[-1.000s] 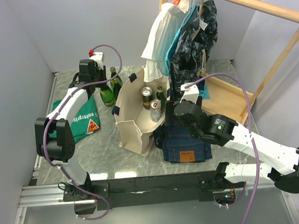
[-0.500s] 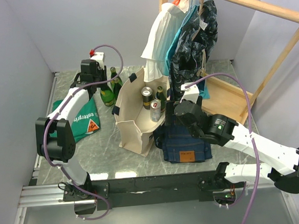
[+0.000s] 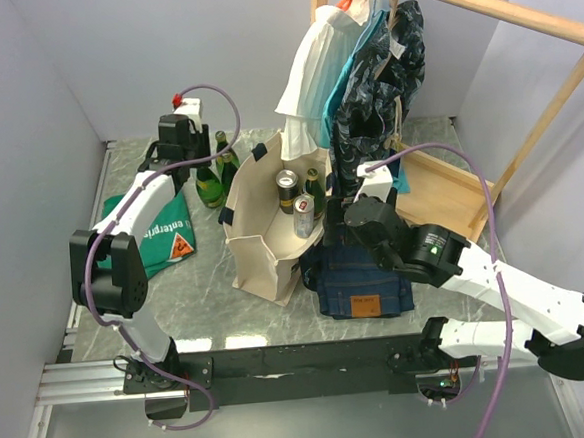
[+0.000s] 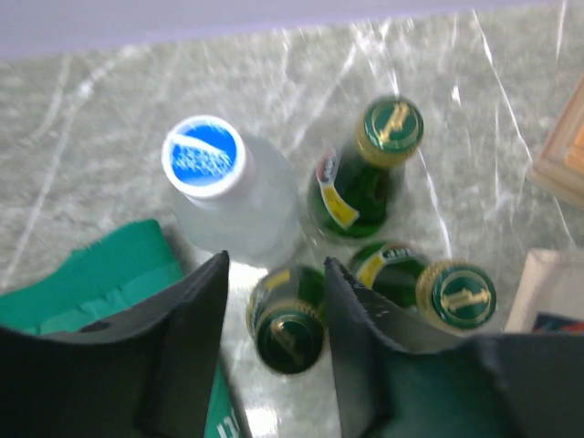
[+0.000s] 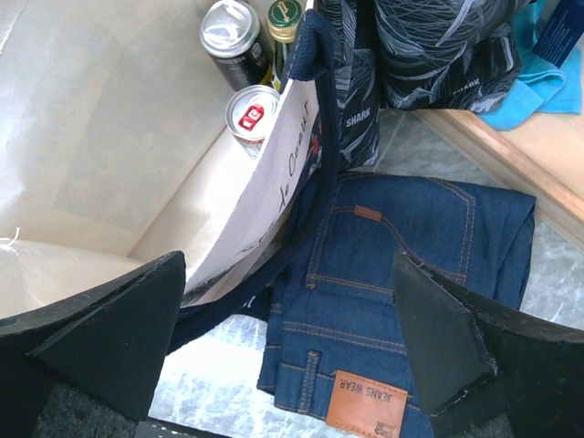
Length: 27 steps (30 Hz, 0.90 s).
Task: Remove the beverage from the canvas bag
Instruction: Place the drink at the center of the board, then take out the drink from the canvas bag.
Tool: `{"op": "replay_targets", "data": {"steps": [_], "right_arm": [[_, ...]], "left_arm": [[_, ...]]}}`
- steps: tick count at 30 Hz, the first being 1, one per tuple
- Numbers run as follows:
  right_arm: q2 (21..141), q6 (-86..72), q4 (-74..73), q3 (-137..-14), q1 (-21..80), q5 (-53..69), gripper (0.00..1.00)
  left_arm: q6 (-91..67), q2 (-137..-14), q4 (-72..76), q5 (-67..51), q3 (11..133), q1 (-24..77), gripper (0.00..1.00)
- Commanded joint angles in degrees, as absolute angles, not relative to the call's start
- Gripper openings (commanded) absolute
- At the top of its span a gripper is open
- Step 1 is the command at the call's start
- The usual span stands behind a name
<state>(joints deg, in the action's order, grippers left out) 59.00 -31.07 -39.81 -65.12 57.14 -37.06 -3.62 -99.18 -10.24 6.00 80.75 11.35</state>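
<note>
From above, the canvas bag (image 3: 259, 243) stands mid-table and holds two cans (image 3: 287, 182) and a green bottle (image 3: 314, 184), so I judge the job partly done. My left pincer (image 3: 200, 167) hangs over the bottles standing outside. My left wrist view shows its fingers (image 4: 182, 347) parted narrowly around one green bottle (image 4: 287, 330), crowded by a water bottle (image 4: 205, 160). My right pincer (image 5: 287, 265) gapes wide above the bag's rim, jeans (image 5: 401, 237) just beside; hanging clothes (image 5: 429, 36) crowd the far edge, leaving straight up as the freest way.

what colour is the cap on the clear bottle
The cap is blue with a white rim; left wrist view.
</note>
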Motion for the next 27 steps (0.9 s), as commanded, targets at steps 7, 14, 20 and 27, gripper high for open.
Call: {"op": "replay_targets", "data": {"steps": [7, 14, 20, 27], "right_arm": [[57.04, -32.78, -39.73, -64.86, 56.78, -37.18, 1.0], [55.9, -33.49, -39.99, -64.34, 56.69, -37.0, 1.0], [54.67, -34.1, -40.08, -63.64, 56.86, -36.65, 1.0], [54.93, -34.1, -39.2, -62.58, 56.86, -35.51, 1.0]], "left_arm": [[-3.25, -97.38, -5.54, 9.67, 83.23, 11.87, 0.52], [-5.53, -95.89, -6.94, 9.93, 84.11, 11.95, 0.55], [-7.21, -93.43, -11.95, 6.77, 88.59, 11.95, 0.63], [-8.17, -88.08, -13.89, 4.84, 89.82, 11.95, 0.77]]}}
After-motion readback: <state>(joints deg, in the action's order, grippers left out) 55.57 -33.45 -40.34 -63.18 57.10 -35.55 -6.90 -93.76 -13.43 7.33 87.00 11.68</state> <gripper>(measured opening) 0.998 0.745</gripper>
